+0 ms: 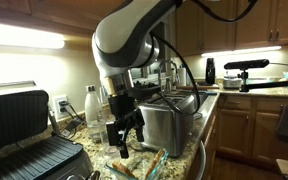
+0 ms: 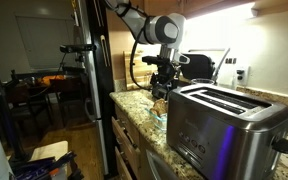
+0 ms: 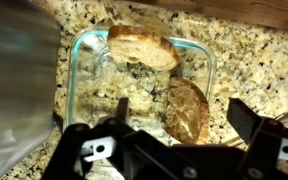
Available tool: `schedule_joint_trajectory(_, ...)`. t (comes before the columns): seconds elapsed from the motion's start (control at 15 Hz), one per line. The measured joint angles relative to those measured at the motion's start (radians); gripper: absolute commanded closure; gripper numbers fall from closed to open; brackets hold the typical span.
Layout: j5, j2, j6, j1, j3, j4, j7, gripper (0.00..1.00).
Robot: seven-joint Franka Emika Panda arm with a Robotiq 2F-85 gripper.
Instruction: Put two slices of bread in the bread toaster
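Observation:
In the wrist view two tan bread slices lie in a clear glass dish: one slice at the far rim, the other slice between my gripper's fingers. My gripper is open and hovers just above that slice. The shiny steel toaster stands beside the gripper in an exterior view, and fills the foreground of an exterior view. The toaster's side shows blurred at the left of the wrist view.
A large black contact grill stands open on the granite counter. A white bottle stands by the wall. A camera on a stand is at the back. A refrigerator borders the counter.

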Motion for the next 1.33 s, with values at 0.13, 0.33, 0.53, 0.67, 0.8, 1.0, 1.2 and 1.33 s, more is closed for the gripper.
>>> schedule_joint_trajectory(0.13, 0.003, 0.015, 0.0, 0.0, 0.0, 0.011, -0.002, 0.0)
schedule_joint_trajectory(0.33, 0.016, 0.035, 0.0, 0.0, 0.001, 0.028, -0.006, 0.0)
schedule_joint_trajectory(0.53, 0.038, 0.051, 0.0, 0.0, 0.001, 0.045, -0.01, 0.0)
schedule_joint_trajectory(0.67, 0.055, 0.059, 0.0, 0.0, 0.001, 0.053, -0.017, 0.0)
schedule_joint_trajectory(0.8, 0.065, 0.068, 0.0, 0.0, 0.001, 0.062, -0.025, 0.0)
schedule_joint_trajectory(1.0, 0.07, 0.082, 0.0, 0.0, 0.001, 0.071, -0.033, 0.0)
schedule_joint_trajectory(1.2, 0.072, 0.102, 0.0, 0.0, 0.0, 0.081, -0.037, 0.0)
schedule_joint_trajectory(1.33, 0.072, 0.114, 0.0, 0.0, 0.0, 0.089, -0.038, 0.0)
